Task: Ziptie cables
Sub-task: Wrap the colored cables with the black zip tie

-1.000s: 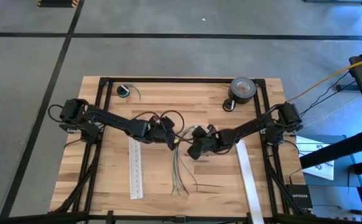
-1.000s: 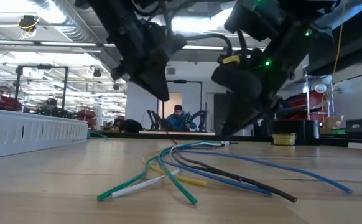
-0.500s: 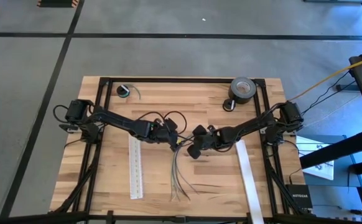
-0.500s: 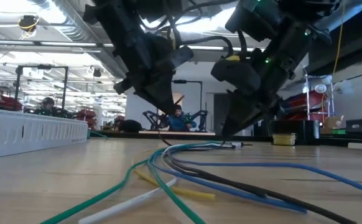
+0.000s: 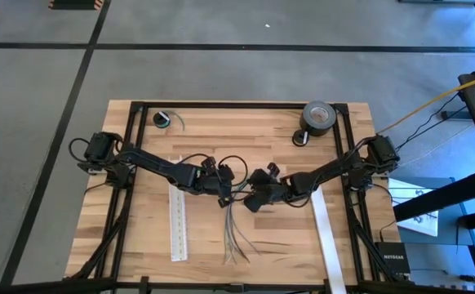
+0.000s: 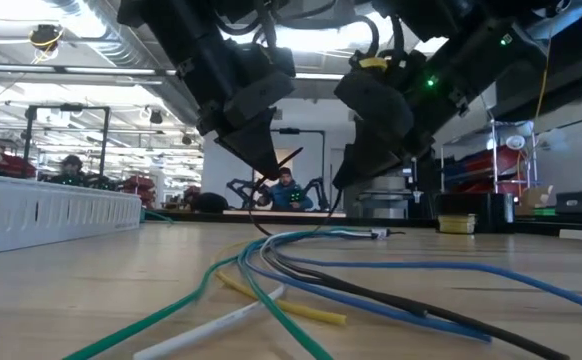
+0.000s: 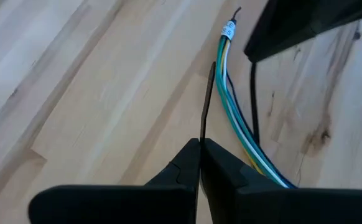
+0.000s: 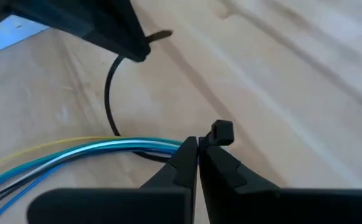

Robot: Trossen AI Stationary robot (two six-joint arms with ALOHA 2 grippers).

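Note:
The cables (image 5: pixel 233 224) lie in a loose bundle on the wooden table, fanning out toward the near edge. Their far ends, one with a white label (image 7: pixel 227 28), are gathered between my grippers. A thin black ziptie (image 8: pixel 109 93) curves down from my left gripper and passes under the bundle (image 8: pixel 75 155) to my right gripper. My left gripper (image 5: pixel 224 196) is shut on the ziptie just left of the bundle's far end. My right gripper (image 5: pixel 254 202) is shut just right of it. Both slant down. My left gripper pinches the ziptie's strip (image 7: pixel 204 127) between its two fingers, slanting down from the table's left. The strip runs straight on past the fingertips, alongside the bundle, clear of the table there. My right gripper pinches the ziptie at its head end, slanting down from the table's right. The small square head (image 8: pixel 221 132) shows just past the fingertips, right beside the cables' ends. From there the strip passes under the bundle.
A long white slotted strip (image 5: pixel 178 220) lies left of the cables and a plain white strip (image 5: pixel 327 237) right of them. A tape roll (image 5: pixel 319 117) and a small coil (image 5: pixel 163 120) sit at the far edge. A person (image 6: pixel 286 188) shows in the room behind.
My left gripper has shifted a little toward the near edge and my right gripper slightly left; both stayed shut. My left gripper has rolled and sunk slightly; my right gripper has tipped and risen a little. The cable bundle has slid toward the near edge.

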